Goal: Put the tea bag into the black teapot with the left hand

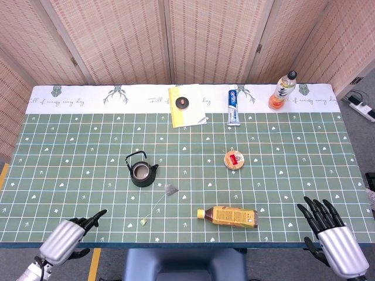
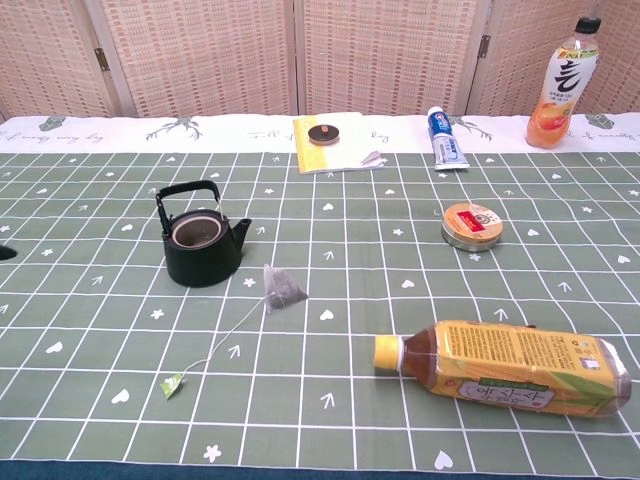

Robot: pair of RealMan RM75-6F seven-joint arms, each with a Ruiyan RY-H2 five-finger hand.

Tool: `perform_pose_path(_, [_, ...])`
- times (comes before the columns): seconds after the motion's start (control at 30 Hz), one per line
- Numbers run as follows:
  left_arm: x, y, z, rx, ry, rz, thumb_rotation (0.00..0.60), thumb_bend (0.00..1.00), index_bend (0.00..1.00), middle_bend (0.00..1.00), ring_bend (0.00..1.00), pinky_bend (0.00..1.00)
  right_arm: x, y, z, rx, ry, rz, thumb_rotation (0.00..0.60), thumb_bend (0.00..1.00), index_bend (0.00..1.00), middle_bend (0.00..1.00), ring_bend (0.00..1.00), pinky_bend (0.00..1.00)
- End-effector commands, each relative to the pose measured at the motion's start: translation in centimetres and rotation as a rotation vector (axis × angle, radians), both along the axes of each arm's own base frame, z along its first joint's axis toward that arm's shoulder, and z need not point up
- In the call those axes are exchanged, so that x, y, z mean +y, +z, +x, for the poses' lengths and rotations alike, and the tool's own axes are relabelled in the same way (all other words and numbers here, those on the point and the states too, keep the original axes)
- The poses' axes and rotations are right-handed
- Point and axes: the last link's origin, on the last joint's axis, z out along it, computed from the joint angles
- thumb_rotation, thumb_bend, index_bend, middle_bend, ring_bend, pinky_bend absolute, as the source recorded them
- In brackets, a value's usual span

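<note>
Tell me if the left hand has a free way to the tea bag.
Probably yes: the left hand holds nothing, and only bare cloth lies between it and the tea bag. The black teapot stands off that line.

Green checked table [image 1: 293, 193] — teapot [image 1: 141, 171], tea bag [image 1: 171, 189], two bottles [image 1: 229, 216], perhaps toothpaste [image 1: 233, 105].

the white border of the tablecloth [image 1: 88, 100] along the far edge carried a cursive line, seen at far left and again near the middle, too faint to read for certain. the upright orange drink bottle [image 2: 563, 68] at far right bore a large east asian character on its white label. the lying tea bottle [image 2: 505, 366] near the front, the toothpaste tube [image 2: 446, 139] and the round tin [image 2: 472, 224] all carried print too small to read.
</note>
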Motion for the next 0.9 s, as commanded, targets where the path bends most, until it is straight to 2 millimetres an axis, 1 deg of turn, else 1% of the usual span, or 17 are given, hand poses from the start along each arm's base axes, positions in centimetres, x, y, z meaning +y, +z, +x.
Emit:
perform_pose_path(0.03, [2.2, -0.6, 2.1, -0.138, 0.002, -0.083, 0.600, 0.07, 0.00, 0.80, 0.77, 0.86, 0.0, 0.0, 0.0, 0.001, -0.001, 0.005, 0.600, 0.42, 0.00, 0.00, 0.00, 0.00])
perform_pose_path(0.07, [2.6, -0.8, 2.4, -0.159, 0.002, -0.102, 0.600, 0.07, 0.01, 0.88, 0.84, 0.93, 0.0, 0.0, 0.0, 0.000, 0.000, 0.006, 0.600, 0.42, 0.00, 0.00, 0.00, 0.00])
perform_pose_path(0.1, [3.1, -1.1, 2.7, -0.171, -0.002, -0.121, 0.600, 0.07, 0.02, 0.93, 0.89, 0.97, 0.0, 0.0, 0.0, -0.001, 0.001, 0.004, 0.600, 0.42, 0.00, 0.00, 0.00, 0.00])
perform_pose_path(0.13, [3.5, -1.4, 2.9, -0.171, -0.005, -0.130, 0.600, 0.07, 0.05, 0.97, 0.93, 0.99, 0.0, 0.1, 0.0, -0.003, 0.001, 0.002, 0.600, 0.42, 0.00, 0.00, 0.00, 0.00])
perform_pose_path(0.2, [4.0, -2.4, 3.1, -0.161, 0.006, -0.153, 0.600, 0.07, 0.11, 1.00, 0.99, 1.00, 0.0, 0.3, 0.0, -0.009, 0.002, -0.004, 0.600, 0.42, 0.00, 0.00, 0.00, 0.00])
perform_pose_path(0.27, [4.3, -3.6, 3.3, -0.171, 0.042, -0.190, 0.600, 0.07, 0.16, 1.00, 1.00, 1.00, 0.1, 0.5, 0.0, -0.014, 0.006, -0.008, 0.600, 0.42, 0.00, 0.00, 0.00, 0.00])
perform_pose_path(0.37, [4.6, -5.2, 3.6, -0.238, 0.110, -0.267, 0.600, 0.07, 0.25, 1.00, 1.00, 1.00, 0.2, 0.7, 0.0, -0.018, 0.009, -0.010, 0.600, 0.42, 0.00, 0.00, 0.00, 0.00])
perform_pose_path(0.5, [5.9, -6.8, 3.4, -0.215, 0.133, -0.309, 0.600, 0.07, 0.30, 1.00, 1.00, 1.00, 0.3, 0.7, 0.1, -0.020, 0.013, -0.007, 0.600, 0.42, 0.00, 0.00, 0.00, 0.00])
perform_pose_path(0.6, [6.2, -7.9, 3.9, -0.206, 0.119, -0.323, 0.600, 0.08, 0.32, 1.00, 1.00, 1.00, 0.3, 0.8, 0.0, -0.023, 0.012, -0.011, 0.600, 0.42, 0.00, 0.00, 0.00, 0.00])
perform_pose_path(0.73, [6.5, -8.7, 4.5, -0.204, 0.103, -0.327, 0.600, 0.15, 0.34, 1.00, 1.00, 1.00, 0.3, 0.8, 0.0, -0.025, 0.012, -0.009, 0.600, 0.42, 0.00, 0.00, 0.00, 0.00])
perform_pose_path(0.77, [6.7, -9.0, 4.6, -0.201, 0.099, -0.328, 0.600, 0.18, 0.35, 1.00, 1.00, 1.00, 0.3, 0.8, 0.0, -0.025, 0.012, -0.008, 0.600, 0.42, 0.00, 0.00, 0.00, 0.00])
perform_pose_path(0.83, [7.2, -9.8, 5.1, -0.184, 0.072, -0.318, 0.600, 0.27, 0.37, 1.00, 1.00, 1.00, 0.4, 0.8, 0.1, -0.026, 0.016, -0.004, 0.600, 0.42, 0.00, 0.00, 0.00, 0.00])
perform_pose_path(0.9, [7.5, -10.4, 5.3, -0.162, 0.061, -0.309, 0.600, 0.31, 0.38, 1.00, 1.00, 1.00, 0.4, 0.9, 0.1, -0.029, 0.018, -0.005, 0.600, 0.42, 0.00, 0.00, 0.00, 0.00])
